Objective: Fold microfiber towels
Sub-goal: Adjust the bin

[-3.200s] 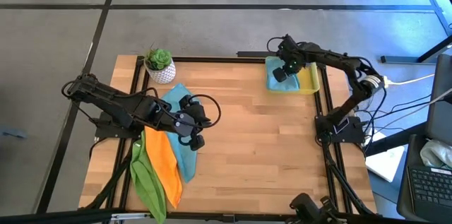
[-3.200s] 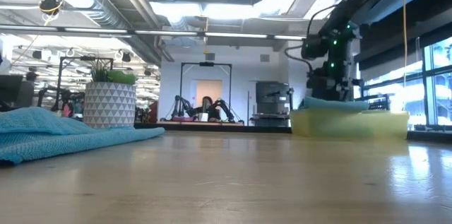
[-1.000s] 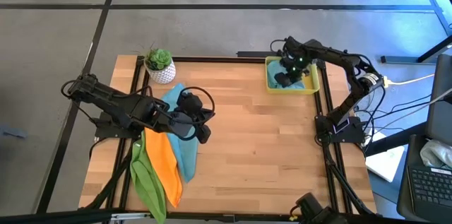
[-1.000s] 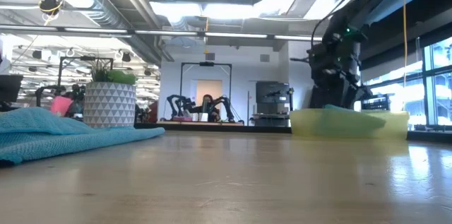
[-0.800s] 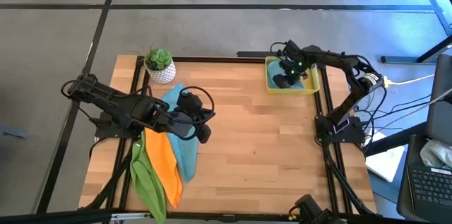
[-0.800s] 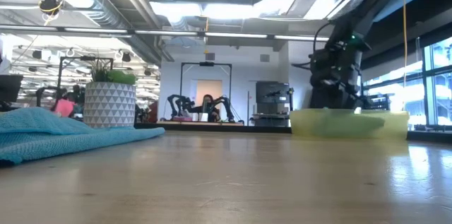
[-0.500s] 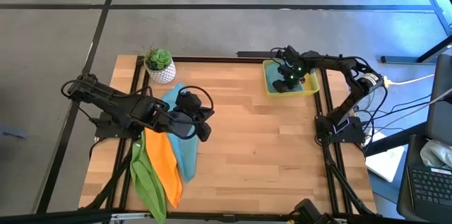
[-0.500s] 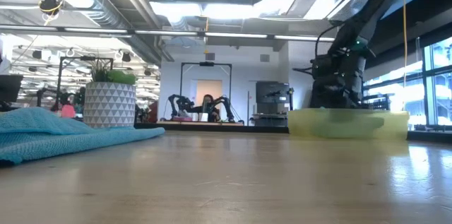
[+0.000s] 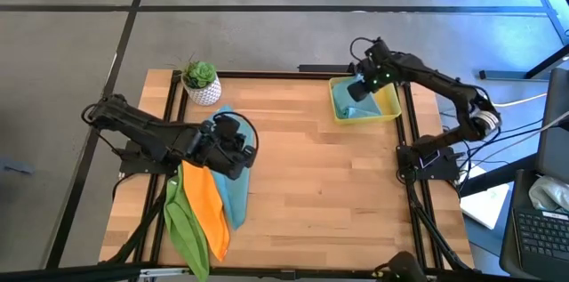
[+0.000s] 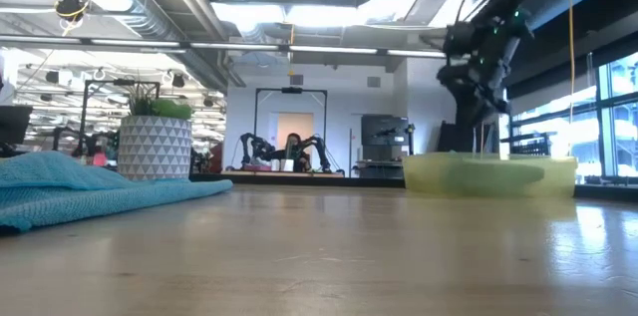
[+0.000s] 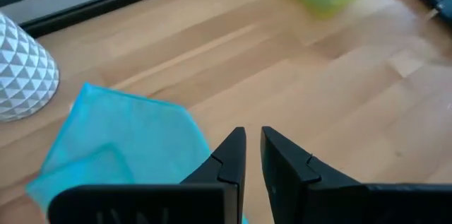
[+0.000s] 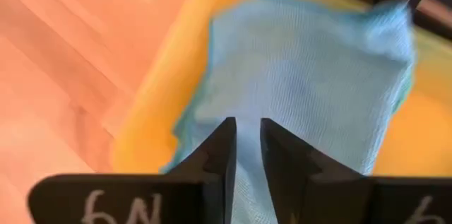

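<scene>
A teal towel lies crumpled in the yellow tray at the table's far right; it also shows in the right wrist view. My right gripper hangs above it, shut and empty. At the left, a lime green towel, an orange towel and a teal towel lie side by side, partly overlapping, on the table. My left gripper stands over the teal towel near its right edge, shut and empty.
A potted plant in a white patterned pot stands at the far left, just behind the left towels. The bare wooden tabletop stretches between the two arms. In the low view the pot and the tray stand at the table's far side.
My right gripper has gone down into the tray onto the teal towel, nudging the tray a little toward the table's left, and has then risen clear of it. My left gripper has drawn back a little toward the table's left and far side.
</scene>
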### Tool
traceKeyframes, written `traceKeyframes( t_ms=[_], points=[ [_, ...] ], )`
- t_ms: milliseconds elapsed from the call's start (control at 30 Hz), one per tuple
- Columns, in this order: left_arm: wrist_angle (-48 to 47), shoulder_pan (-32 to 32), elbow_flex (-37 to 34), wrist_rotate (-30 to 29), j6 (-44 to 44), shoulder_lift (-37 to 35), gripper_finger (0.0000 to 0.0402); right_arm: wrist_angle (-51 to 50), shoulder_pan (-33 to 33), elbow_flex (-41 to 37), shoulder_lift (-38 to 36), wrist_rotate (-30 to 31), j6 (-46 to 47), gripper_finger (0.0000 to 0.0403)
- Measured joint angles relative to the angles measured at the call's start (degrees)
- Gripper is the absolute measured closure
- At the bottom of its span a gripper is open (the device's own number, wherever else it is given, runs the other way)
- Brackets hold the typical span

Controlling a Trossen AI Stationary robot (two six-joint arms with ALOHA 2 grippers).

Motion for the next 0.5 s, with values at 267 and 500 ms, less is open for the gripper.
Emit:
traceKeyframes(
  t_ms=[267,500],
  points=[
    [0.9,1.4,-5.3,11.8,-1.2,1.8,0.0365,3.5,4.1,0.5,-5.9,-7.6,9.1,0.0336],
    [6.7,-0.4,-8.2,10.7,-1.3,2.0,0.0365,-0.8,14.4,0.5,-5.6,-6.1,14.2,0.0336]
  ],
)
